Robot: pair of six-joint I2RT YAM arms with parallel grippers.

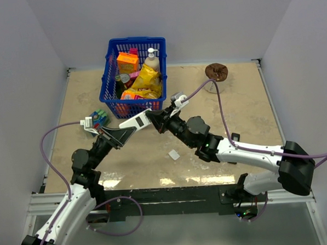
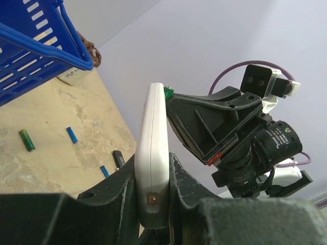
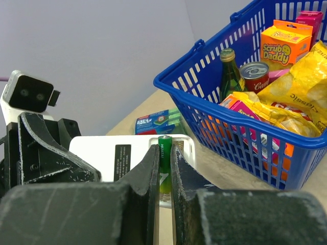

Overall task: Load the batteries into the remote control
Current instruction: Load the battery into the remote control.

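Top external view has both arms meeting in the air over the mottled tan surface (image 1: 244,102), just in front of a blue basket (image 1: 132,106) of groceries. The left fingers (image 2: 120,191) are clamped on the broad faces of the white remote control (image 2: 153,148), holding it clear of the surface with its long axis pointing toward the other arm. The right fingers (image 3: 145,176) are closed on the sides of a green battery (image 3: 164,161), which stands upright in the right wrist view. That battery is against the remote's back face at the end facing the right arm, near a dark printed label (image 3: 122,154). Whether it is seated in the compartment cannot be told.

On the surface below lie a loose green cell (image 2: 27,139), two blue cells (image 2: 72,135) and a longer black object, apart from one another. A small white cover piece (image 1: 174,154) lies near the right arm. A green and blue packet (image 1: 100,117) sits beside the basket's near left corner, and a brown lump (image 1: 216,71) lies at the far right.
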